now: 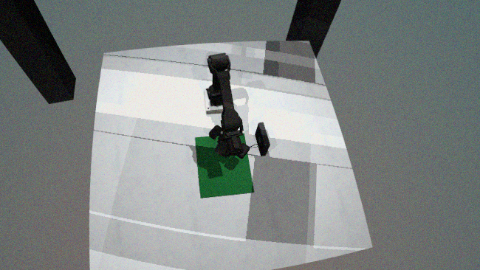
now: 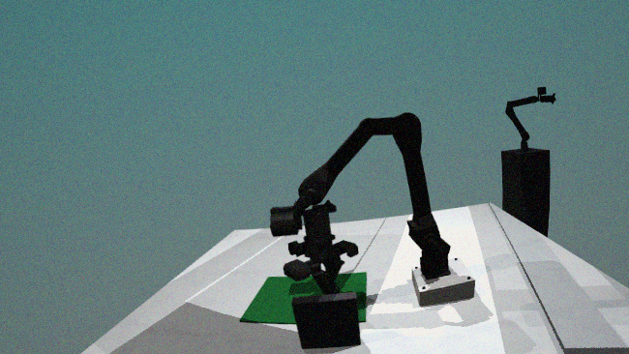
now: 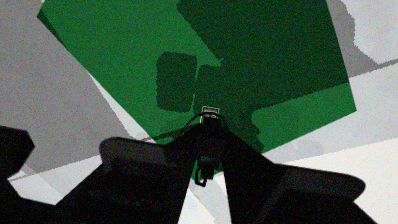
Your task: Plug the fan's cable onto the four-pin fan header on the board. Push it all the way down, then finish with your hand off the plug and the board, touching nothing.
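Gripper (image 3: 210,131) straight down over board (image 3: 125,45) — plug (image 3: 210,119) clamped.

I work on a bare test bench, more a robotics lab than any home or shop. My arm (image 2: 411,160) is bolted to a small pale mounting block (image 2: 442,287) on a white and grey table (image 1: 155,206) in the middle of the frame. A black pedestal (image 2: 525,189) at the right of the exterior view carries a little camera arm (image 2: 524,111). Dark beams (image 1: 35,52) cross the upper corners of the top view. Behind everything is plain teal-grey backdrop.
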`<state>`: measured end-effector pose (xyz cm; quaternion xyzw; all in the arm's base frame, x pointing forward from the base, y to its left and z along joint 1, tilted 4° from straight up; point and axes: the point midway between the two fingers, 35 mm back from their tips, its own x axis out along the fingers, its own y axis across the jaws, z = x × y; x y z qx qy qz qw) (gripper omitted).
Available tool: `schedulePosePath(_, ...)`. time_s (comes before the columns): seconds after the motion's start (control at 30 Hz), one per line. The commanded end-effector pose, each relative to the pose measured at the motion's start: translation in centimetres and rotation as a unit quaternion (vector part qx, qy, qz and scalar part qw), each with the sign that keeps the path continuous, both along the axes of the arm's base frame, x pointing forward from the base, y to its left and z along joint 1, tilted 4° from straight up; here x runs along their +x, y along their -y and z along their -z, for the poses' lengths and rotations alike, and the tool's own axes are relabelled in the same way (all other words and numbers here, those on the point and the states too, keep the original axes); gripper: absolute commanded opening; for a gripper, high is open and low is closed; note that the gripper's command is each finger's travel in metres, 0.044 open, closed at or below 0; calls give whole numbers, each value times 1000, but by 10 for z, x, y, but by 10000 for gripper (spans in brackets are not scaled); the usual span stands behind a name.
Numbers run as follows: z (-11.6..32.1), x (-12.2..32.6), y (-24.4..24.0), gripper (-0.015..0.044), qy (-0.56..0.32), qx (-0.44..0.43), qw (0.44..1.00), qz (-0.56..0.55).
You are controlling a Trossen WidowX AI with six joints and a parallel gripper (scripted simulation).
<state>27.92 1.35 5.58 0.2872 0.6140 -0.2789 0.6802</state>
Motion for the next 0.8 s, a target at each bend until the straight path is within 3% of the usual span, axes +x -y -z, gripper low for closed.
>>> schedulePosePath(0.0, 2, -1, 0, 0, -2, -1, 1000, -1)
schedulePosePath(0.77, 4, 2, 0, 0, -1, -2, 1000, -3)
